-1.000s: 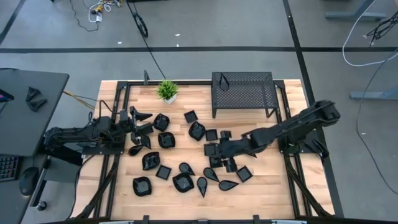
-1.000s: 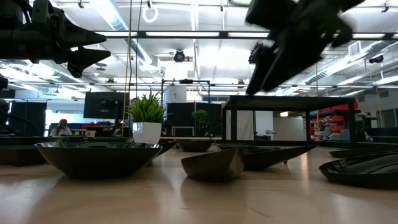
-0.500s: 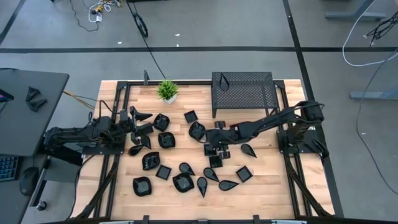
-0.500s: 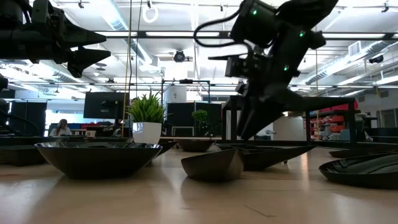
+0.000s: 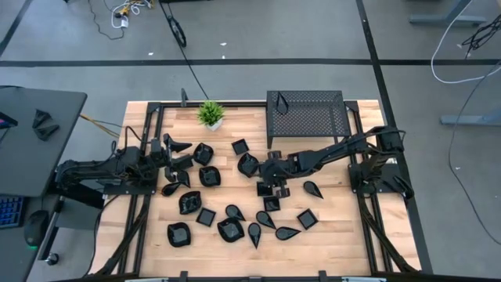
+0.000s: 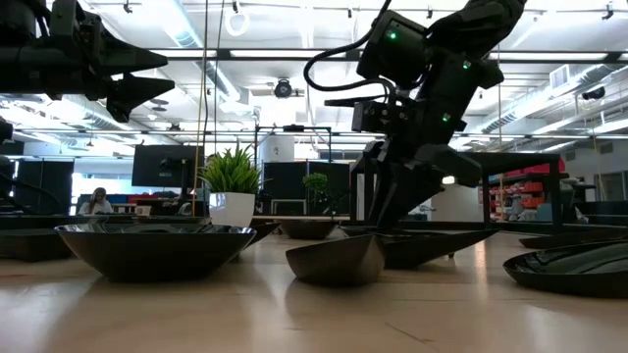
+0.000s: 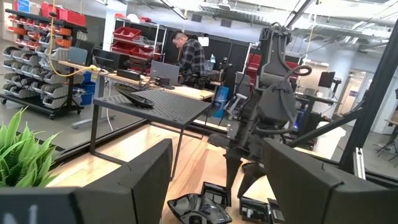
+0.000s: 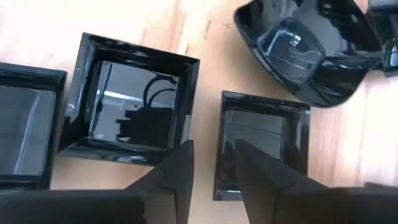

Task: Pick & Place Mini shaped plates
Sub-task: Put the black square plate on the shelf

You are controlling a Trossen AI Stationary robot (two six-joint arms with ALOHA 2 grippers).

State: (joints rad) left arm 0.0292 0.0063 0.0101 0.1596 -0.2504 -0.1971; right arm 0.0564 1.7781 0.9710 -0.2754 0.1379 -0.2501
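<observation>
Bright overhead strip lights, glare on glossy plates (image 8: 297, 43), foreground blurred.

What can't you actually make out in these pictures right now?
- Right gripper: wrist view shows fingers straddling a square dish wall; contact unclear.
- High view: the right arm covers that dish.
- Rack: a dark item on it, too small to identify.
- Low view: near dishes block those behind.
- Left gripper: anything beneath is hidden.

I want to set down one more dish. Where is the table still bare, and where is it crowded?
Bare wood lies along the table's front right corner, right of the square plate, and between the potted plant and the black rack. The middle is crowded with mini plates, where the right gripper works.
</observation>
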